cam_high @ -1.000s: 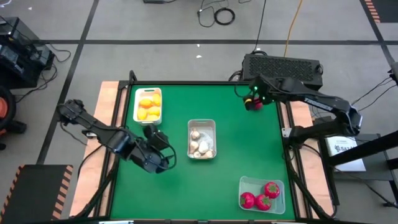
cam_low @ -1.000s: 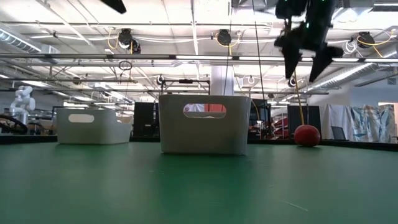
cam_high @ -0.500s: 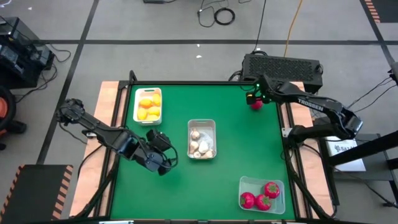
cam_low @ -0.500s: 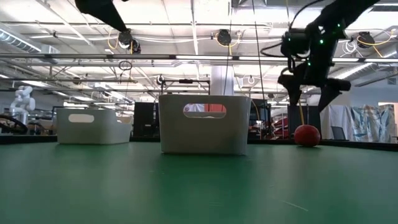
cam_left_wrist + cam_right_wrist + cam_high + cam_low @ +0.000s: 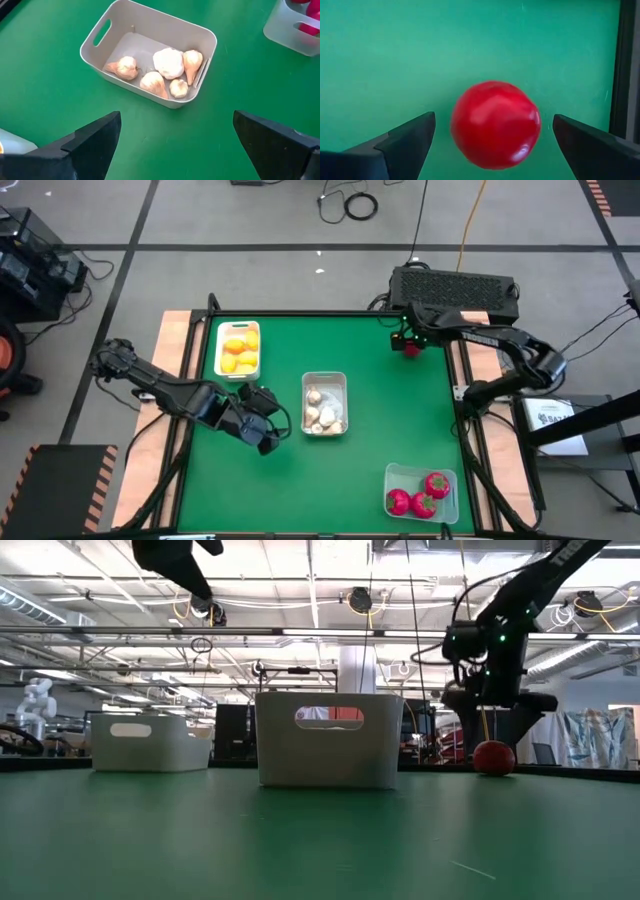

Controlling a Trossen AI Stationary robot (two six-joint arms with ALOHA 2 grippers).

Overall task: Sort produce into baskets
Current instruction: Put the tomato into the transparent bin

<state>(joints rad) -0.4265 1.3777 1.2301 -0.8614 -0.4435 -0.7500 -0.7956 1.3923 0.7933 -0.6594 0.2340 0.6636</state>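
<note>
A red strawberry-like piece (image 5: 411,349) lies on the green mat near the table's far right corner. My right gripper (image 5: 407,340) hangs open just above it, pointing steeply down. In the right wrist view its fingers stand on either side of the piece (image 5: 496,124) without touching it. My left gripper (image 5: 266,436) hovers open left of the middle basket (image 5: 324,403), which holds garlic-like bulbs (image 5: 167,62). The far-left basket (image 5: 238,348) holds yellow lemon-like pieces. The clear basket (image 5: 421,491) at the near right holds red strawberry-like pieces.
The table's dark far edge rail (image 5: 624,70) runs close beside the red piece. A black box (image 5: 455,287) stands just beyond the far right corner. Bare green mat (image 5: 380,420) lies between the middle basket and the right edge.
My right gripper has come down from high above the table to just over the red piece at the far right corner, rolling a little, and has stayed open. My left gripper has edged down and toward the garlic basket. The produce and baskets have not moved.
</note>
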